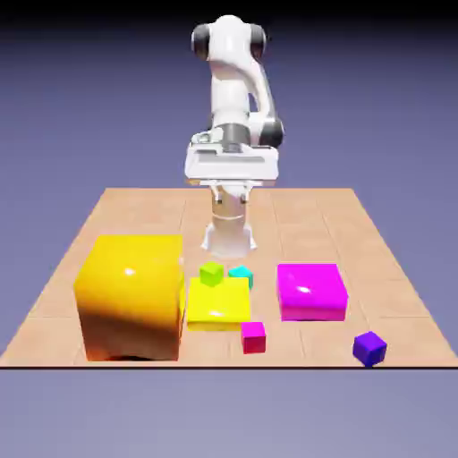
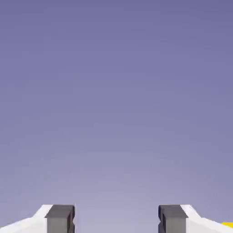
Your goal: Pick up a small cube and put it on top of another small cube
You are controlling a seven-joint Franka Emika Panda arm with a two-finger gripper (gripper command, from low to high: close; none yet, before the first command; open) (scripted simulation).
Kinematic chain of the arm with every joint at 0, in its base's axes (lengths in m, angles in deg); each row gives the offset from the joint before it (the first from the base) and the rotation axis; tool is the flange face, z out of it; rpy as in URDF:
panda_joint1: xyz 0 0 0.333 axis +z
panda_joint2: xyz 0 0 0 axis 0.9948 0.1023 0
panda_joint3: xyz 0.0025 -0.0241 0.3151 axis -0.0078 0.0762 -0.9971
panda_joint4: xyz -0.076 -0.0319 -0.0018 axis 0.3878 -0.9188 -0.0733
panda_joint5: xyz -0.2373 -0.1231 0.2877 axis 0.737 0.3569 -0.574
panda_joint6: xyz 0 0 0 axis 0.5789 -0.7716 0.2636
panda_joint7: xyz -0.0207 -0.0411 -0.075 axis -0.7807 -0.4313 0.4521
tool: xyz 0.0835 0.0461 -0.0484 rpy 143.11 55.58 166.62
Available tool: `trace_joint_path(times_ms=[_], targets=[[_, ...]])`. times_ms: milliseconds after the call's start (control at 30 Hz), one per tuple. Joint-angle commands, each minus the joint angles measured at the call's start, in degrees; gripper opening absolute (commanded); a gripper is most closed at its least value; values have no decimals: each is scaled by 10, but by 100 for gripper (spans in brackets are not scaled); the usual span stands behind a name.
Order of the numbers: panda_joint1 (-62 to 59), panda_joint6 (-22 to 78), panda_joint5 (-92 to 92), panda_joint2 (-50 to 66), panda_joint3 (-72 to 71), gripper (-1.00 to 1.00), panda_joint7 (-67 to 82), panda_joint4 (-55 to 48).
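Resting on tan tabletop point(image 1: 134, 210) against blue-violet backdrop point(image 1: 376, 89), purple cube point(image 1: 369, 348); jaws wide, empty

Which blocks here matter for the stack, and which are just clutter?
Job:
- purple cube, to be picked, alone near the front edge
- small magenta cube, the target
- hand, open, empty

Clutter:
- big orange block
- flat yellow block
- large magenta block
- green cube
- cyan cube
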Motion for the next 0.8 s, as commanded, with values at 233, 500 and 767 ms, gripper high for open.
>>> trace_joint_path(times_ms=[233,500,767], targets=[[130,71,-66,136,73,0,199,-97],[261,142,-132,273,145,0,399,-194],[391,212,-198,409,218,0,598,-291]])
